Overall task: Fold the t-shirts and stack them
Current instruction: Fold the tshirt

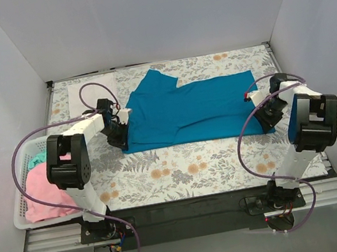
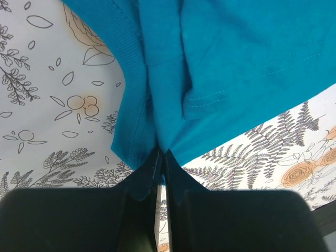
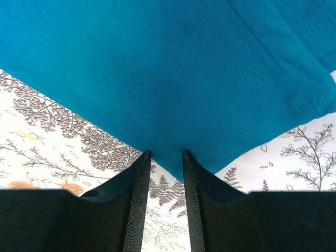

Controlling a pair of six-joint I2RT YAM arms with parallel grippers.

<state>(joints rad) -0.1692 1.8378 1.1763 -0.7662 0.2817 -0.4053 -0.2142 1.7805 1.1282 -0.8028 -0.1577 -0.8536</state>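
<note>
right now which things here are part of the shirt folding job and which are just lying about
Job: teal-blue cloth t-shirt; white cloth t-shirt, far left; pink cloth shirt; mint green cloth shirt.
Lying about: white slatted plastic basket holding those last two; floral-print table cover.

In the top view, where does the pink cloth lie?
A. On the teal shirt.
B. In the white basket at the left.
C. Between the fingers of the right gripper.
B: the pink cloth lies heaped in the white basket, with mint green cloth beside it, apart from the teal shirt.
</note>
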